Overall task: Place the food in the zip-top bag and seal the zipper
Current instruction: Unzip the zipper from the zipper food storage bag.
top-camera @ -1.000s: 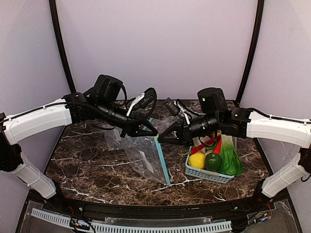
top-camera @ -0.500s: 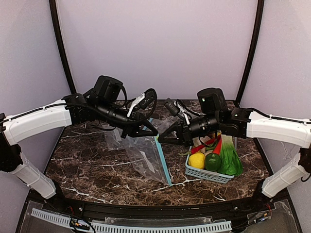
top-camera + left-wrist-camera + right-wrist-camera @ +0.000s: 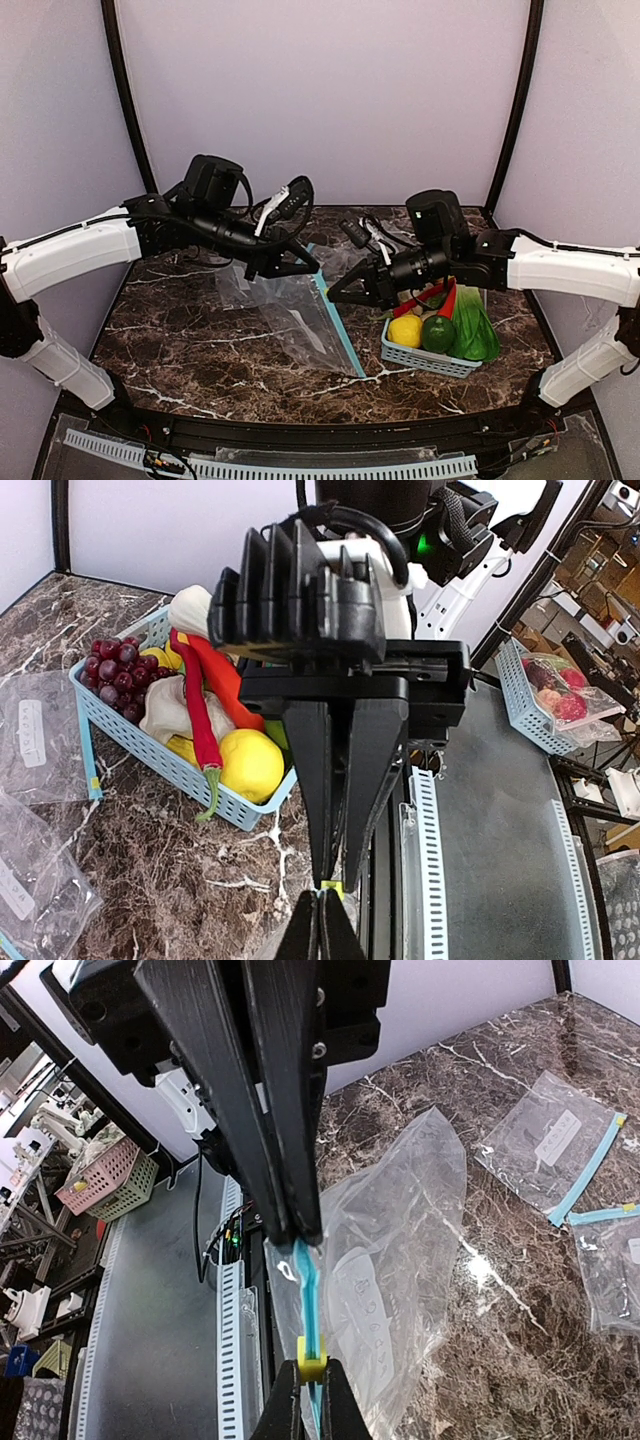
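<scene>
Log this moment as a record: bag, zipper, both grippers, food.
bag: zip-top bag, held up by its zipper, no food inside
zipper: zipper, pinched by both grippers close together
left gripper: shut on the zipper
right gripper: shut on the zipper at the yellow tab
food: leafy vegetable and red-orange vegetable in the basket

Zip-top bag (image 3: pixel 285 312) hangs from blue zipper (image 3: pixel 336 318); food (image 3: pixel 476 326) lies in basket (image 3: pixel 425 358).
</scene>
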{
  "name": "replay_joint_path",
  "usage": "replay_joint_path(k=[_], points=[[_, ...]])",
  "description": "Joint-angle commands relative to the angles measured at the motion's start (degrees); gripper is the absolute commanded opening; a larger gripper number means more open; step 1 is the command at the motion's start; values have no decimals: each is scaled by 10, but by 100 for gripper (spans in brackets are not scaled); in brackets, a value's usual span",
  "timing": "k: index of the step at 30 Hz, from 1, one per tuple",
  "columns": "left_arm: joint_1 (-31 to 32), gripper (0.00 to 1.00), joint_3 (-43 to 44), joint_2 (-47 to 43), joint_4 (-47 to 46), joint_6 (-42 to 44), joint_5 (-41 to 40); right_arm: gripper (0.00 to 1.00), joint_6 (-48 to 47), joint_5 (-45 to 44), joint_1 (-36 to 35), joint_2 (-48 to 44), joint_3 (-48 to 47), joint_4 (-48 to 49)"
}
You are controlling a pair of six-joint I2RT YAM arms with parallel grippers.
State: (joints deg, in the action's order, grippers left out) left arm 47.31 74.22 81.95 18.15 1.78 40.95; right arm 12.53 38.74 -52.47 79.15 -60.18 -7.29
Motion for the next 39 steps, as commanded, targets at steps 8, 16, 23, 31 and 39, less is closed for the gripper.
replay_joint_path(k=[8, 16, 23, 31, 39], points=[[-40, 1, -8, -47, -29, -14, 8, 0, 3, -4, -5, -4, 26, -37], [-56, 1, -12, -51, -44, -37, 17, 0, 6, -6, -6, -1, 36, -38], [-70, 1, -16, -58, -49, -45, 2, 0, 11, -7, -7, -2, 44, -35], [-85, 1, -19, -65, -53, -53, -19, 0, 17, -7, -8, -3, 58, -31], [-96, 1, -23, -71, -59, -64, -30, 0, 23, -6, -11, -3, 70, -25]])
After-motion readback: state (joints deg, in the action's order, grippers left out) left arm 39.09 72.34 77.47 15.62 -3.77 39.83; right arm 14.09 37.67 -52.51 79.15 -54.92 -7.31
